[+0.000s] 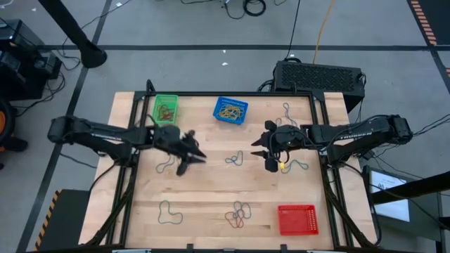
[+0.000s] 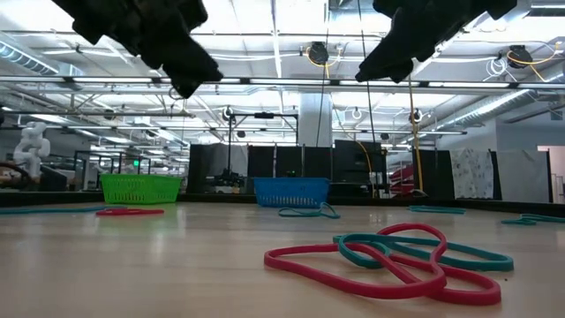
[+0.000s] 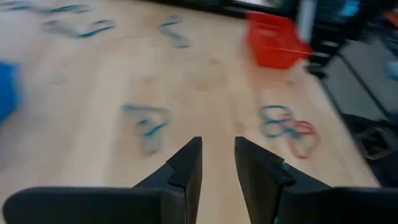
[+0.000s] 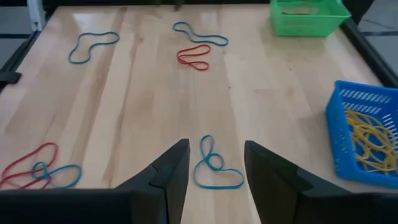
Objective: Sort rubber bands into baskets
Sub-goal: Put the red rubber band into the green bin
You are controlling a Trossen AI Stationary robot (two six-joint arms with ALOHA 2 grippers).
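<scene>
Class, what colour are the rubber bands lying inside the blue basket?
Yellow. The rubber bands in the blue basket show best in the right wrist view.

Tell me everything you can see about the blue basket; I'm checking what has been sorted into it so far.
The blue basket is a small rectangular tray of plastic mesh with low walls. It sits upright, slightly turned, on the wooden table near the far edge, right of the green basket. A loose tangle of yellow rubber bands lies inside. In the low view a teal band lies on the table just in front of it. Neither gripper touches it.
</scene>
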